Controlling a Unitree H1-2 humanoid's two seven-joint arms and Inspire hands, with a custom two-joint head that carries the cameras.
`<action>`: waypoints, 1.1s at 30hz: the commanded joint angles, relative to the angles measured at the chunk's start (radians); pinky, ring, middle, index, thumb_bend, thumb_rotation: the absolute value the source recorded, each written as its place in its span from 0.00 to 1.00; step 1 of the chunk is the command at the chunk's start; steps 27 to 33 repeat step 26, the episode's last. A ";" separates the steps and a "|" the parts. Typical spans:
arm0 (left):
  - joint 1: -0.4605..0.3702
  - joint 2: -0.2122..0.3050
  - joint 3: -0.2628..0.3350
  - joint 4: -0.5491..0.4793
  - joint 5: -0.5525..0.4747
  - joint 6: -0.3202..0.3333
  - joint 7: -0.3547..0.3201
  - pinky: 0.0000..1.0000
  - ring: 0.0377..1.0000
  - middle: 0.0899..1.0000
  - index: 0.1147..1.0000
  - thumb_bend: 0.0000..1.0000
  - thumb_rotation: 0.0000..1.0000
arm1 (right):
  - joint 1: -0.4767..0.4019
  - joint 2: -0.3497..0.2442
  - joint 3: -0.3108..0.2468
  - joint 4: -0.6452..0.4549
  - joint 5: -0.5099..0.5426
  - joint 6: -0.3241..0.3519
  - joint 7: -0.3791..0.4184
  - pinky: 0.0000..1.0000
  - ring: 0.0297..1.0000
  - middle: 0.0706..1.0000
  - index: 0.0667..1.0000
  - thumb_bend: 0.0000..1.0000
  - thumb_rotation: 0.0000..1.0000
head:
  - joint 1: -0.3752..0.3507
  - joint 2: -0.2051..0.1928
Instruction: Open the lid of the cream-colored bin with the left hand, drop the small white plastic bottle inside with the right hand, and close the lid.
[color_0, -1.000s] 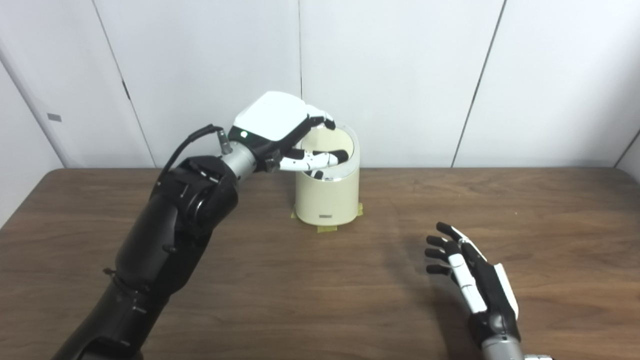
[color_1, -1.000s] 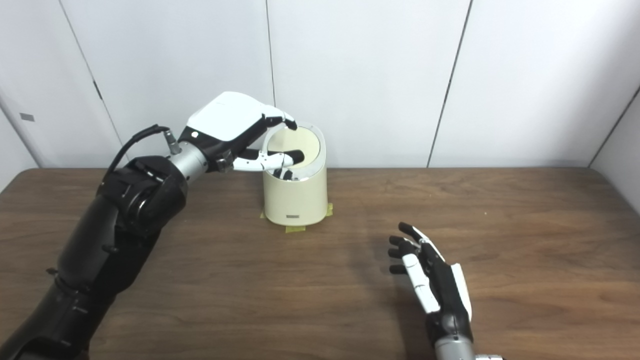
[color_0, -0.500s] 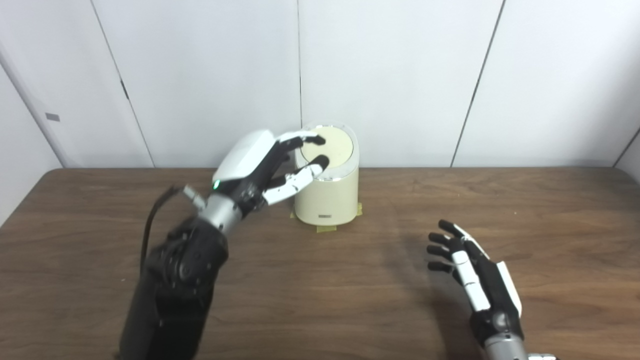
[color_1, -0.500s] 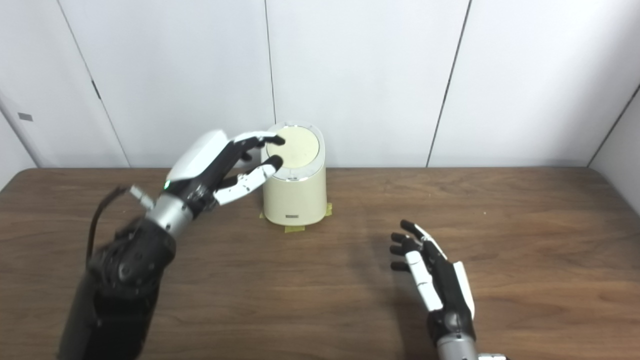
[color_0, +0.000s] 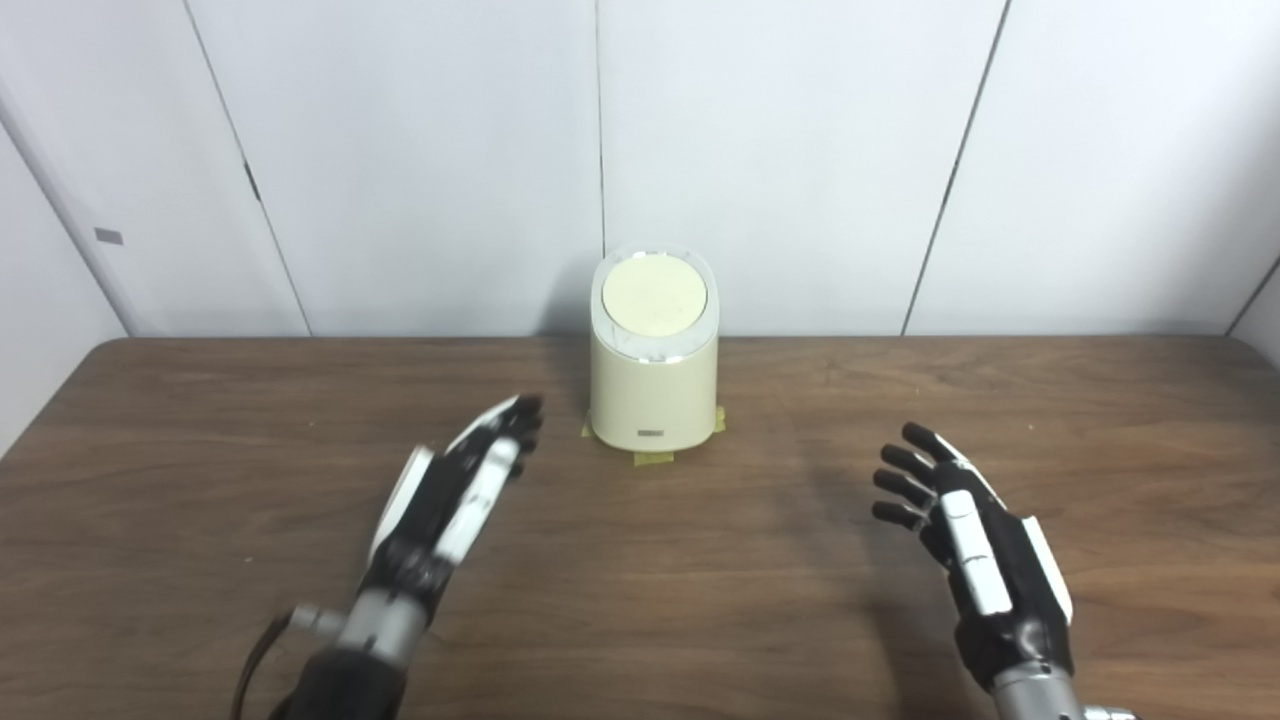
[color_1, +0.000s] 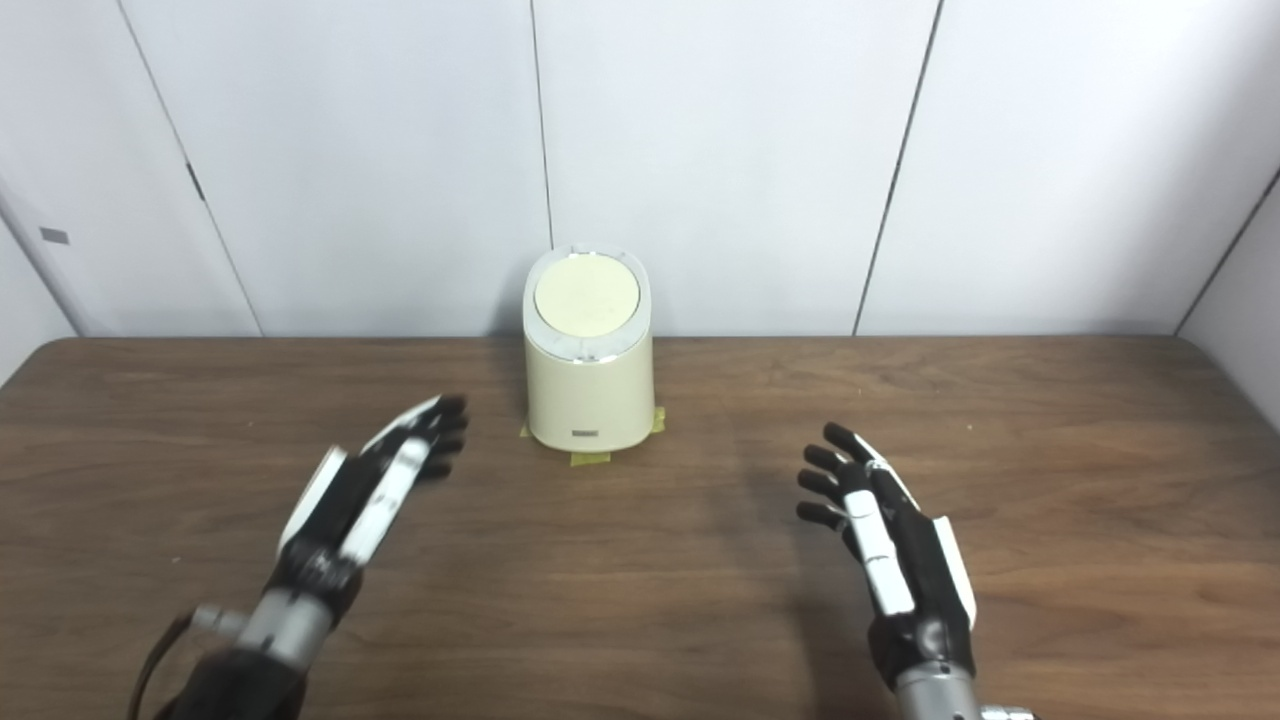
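On table (color_0: 700, 560), bin (color_0: 654, 390) lid (color_0: 654, 296) shut, bottle unseen

One bin (color_0: 654, 385), one lid (color_0: 654, 295), two hands.

You face a dark wood table (color_0: 700, 600) set against a wall (color_0: 800, 150) of plain white panels with thin dark seams, evenly lit.
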 joint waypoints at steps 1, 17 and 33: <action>-0.012 -0.001 0.014 -0.040 -0.050 -0.038 0.038 0.86 0.86 0.86 0.89 0.33 0.92 | 0.017 0.004 -0.011 -0.034 0.011 -0.022 0.000 0.70 0.77 0.79 0.82 0.54 0.80 | -0.001 0.001; 0.162 0.007 0.094 -0.014 -0.281 -0.142 0.121 0.93 0.93 0.95 0.95 0.35 1.00 | 0.087 -0.049 -0.006 -0.044 0.011 -0.045 0.073 0.88 0.94 0.94 0.91 0.56 0.87 | -0.008 0.022; 0.227 0.000 0.088 0.011 -0.304 -0.238 0.122 0.96 0.95 0.96 0.97 0.36 0.98 | 0.130 -0.081 -0.002 -0.005 -0.006 -0.118 0.145 0.97 1.00 1.00 0.97 0.57 0.94 | -0.001 0.030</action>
